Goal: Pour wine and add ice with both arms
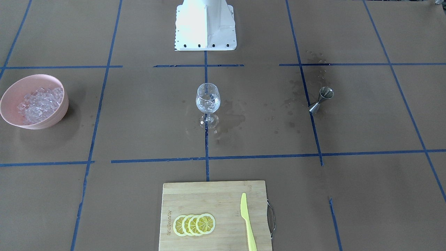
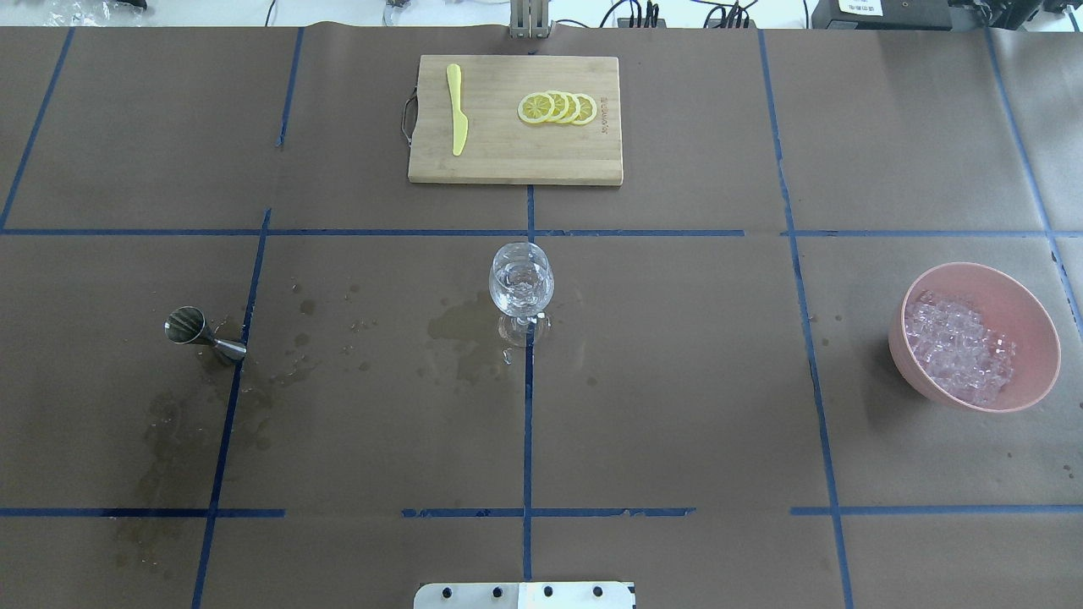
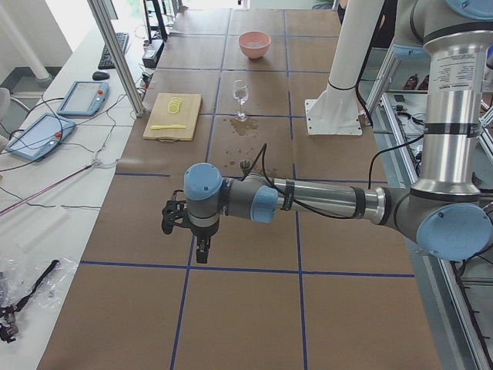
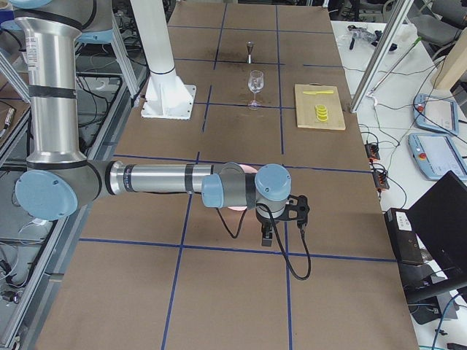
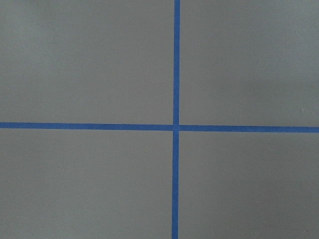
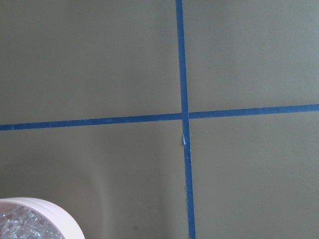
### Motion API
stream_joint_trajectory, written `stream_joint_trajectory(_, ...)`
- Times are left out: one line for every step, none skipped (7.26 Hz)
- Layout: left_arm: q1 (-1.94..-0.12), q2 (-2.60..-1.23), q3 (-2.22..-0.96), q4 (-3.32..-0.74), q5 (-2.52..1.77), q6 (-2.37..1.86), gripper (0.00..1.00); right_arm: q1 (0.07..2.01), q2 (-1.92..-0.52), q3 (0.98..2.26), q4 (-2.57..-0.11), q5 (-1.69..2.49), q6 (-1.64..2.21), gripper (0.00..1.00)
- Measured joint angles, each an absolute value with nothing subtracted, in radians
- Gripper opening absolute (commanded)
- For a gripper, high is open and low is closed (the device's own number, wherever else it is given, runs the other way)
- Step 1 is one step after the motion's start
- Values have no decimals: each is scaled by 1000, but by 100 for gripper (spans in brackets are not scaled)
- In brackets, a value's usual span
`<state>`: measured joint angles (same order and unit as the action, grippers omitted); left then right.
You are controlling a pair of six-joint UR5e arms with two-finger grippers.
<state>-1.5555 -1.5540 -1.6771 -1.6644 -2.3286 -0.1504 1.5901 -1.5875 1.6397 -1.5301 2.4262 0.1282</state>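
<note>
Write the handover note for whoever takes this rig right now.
Left gripper and right gripper: hovering over opposite ends of the table; fingers open or shut, cannot tell.
Clear stemmed glass stands mid-table with clear glittering contents; steel jigger stands on the robot's left among wet stains.
Pink bowl holds the ice.
Pouring looks done; confirm ice in glass.
</note>
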Motion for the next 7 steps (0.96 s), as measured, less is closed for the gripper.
stream_joint_trajectory(-1555, -1554, -1678, -1664, -2329, -150, 100, 1593, -1585, 1641, -1530, 2419, 130, 100)
stream_joint_trajectory(-1555, -1555, -1678, -1664, -2329, -150, 100, 1594, -1583, 1641, -1529, 2416, 130, 100)
stream_joint_trajectory(-1555, -1556, -1679, -1665, -2329, -150, 100, 1595, -1582, 1642, -1529, 2416, 131, 100)
stream_joint_trajectory(-1555, -1557, -1679, -1665, -2329, -151, 100, 1595, -1582, 1642, -1529, 2416, 131, 100)
stream_joint_trajectory(-1555, -1558, -1679, -1666, -2329, -152, 100, 1595, -1582, 1642, -1529, 2416, 131, 100)
stream_joint_trajectory(-1555, -1558, -1679, -1666, -2329, -153, 100, 1596, -1582, 1643, -1529, 2416, 130, 100)
stream_joint_trajectory(-1555, -1558, -1680, -1666, -2329, -154, 100, 1597, -1582, 1644, -1529, 2416, 130, 100)
